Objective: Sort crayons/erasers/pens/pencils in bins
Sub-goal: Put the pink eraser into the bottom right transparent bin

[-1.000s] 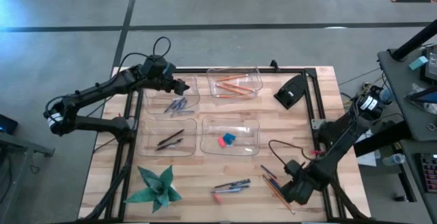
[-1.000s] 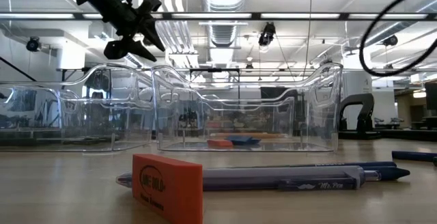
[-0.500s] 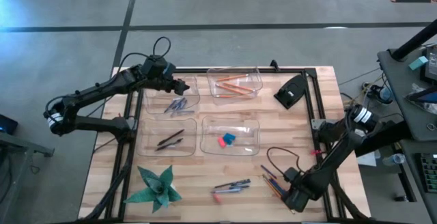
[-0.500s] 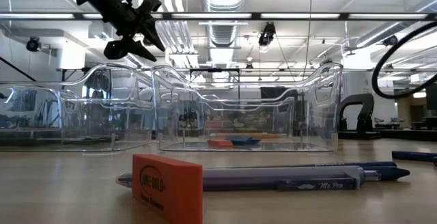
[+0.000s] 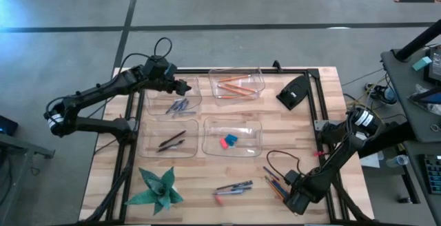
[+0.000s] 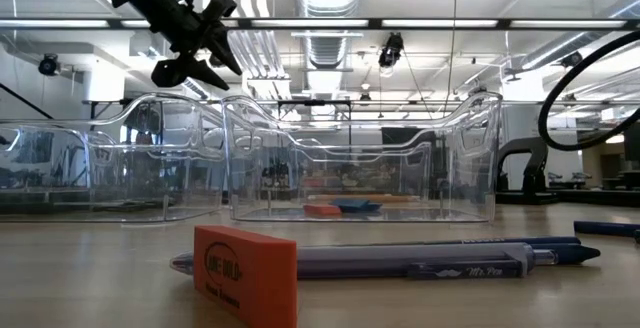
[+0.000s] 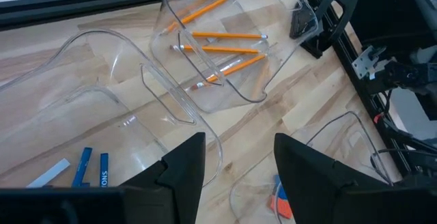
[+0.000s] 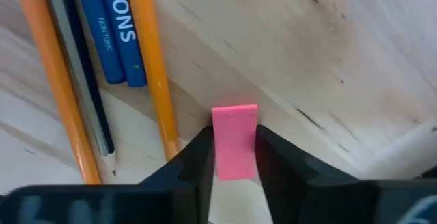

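Note:
My right gripper [image 8: 234, 173] points down at the table's near right corner [image 5: 295, 202], shut on a small pink eraser [image 8: 234, 138]. Beside the eraser lie two orange pencils [image 8: 151, 74], two blue crayons [image 8: 116, 26] and a dark pencil [image 8: 82, 80]. My left gripper [image 7: 235, 166] hangs open above the far left bin [image 5: 173, 95], which holds blue crayons [image 5: 178, 105]. The other bins hold pencils [image 5: 238, 83], pens [image 5: 171, 140] and erasers [image 5: 229, 140]. My right gripper pinches the pink eraser between its two fingers, one on each long side [image 8: 217, 157], at the end nearer the wrist. The fingers come from above, pointing down. The eraser's other end [image 8: 234, 115] sticks out past the fingertips, over the wood.
A red eraser [image 6: 245, 273] and pens [image 6: 400, 261] lie loose near the front edge, in the middle. A green paper star [image 5: 158, 188] sits at the near left, and a black device [image 5: 294, 91] at the far right. A black cable [image 5: 279, 158] loops over the right arm.
My right gripper has come down to the table at the near right corner, shifting slightly toward the near edge, with its cable loop following.

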You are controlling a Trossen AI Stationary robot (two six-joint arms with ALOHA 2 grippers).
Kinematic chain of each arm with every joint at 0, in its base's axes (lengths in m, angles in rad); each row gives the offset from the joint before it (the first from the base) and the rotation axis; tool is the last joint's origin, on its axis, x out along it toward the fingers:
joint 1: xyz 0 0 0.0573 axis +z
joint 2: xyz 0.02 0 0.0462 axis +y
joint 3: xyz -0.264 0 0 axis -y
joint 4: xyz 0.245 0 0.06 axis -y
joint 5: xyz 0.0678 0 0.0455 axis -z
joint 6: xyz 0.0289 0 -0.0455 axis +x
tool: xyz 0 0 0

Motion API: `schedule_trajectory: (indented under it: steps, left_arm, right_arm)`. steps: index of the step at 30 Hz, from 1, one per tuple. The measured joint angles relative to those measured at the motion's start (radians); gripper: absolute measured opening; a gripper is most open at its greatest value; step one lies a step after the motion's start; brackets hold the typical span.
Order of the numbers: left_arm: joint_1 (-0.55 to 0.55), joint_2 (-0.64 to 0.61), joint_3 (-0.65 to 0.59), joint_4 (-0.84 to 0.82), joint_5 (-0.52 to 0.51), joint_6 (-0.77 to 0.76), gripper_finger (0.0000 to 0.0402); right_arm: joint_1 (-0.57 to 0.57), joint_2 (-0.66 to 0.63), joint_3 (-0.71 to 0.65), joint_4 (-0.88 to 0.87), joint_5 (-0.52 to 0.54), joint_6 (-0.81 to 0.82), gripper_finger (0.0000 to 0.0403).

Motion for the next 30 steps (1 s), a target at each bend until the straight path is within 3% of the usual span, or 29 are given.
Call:
schedule_trajectory:
  steps: [6, 14, 19, 25, 30]
  left_arm:
    - [0.0, 0.0, 0.0, 0.0, 0.0, 0.0, 0.0162]
    - [0.0, -0.001, 0.0, 0.0, 0.0, 0.0, 0.0162]
    - [0.0, -0.001, 0.0, 0.0, 0.0, 0.007, 0.0162]
    - [0.0, -0.001, 0.0, 0.0, 0.0, 0.008, 0.0162]
    - [0.0, -0.001, 0.0, 0.0, 0.0, 0.008, 0.0162]
  right_arm:
    - [0.0, 0.0, 0.001, 0.013, 0.0, -0.023, 0.0039]
    - [0.003, -0.11, 0.028, 0.011, 0.02, -0.136, 0.0044]
    - [0.018, -0.203, 0.038, 0.016, 0.096, -0.264, 0.0044]
    - [0.023, -0.342, 0.055, 0.025, 0.295, -0.435, 0.0047]
    - [0.012, -0.461, 0.064, 0.025, 0.608, -0.574, 0.0047]
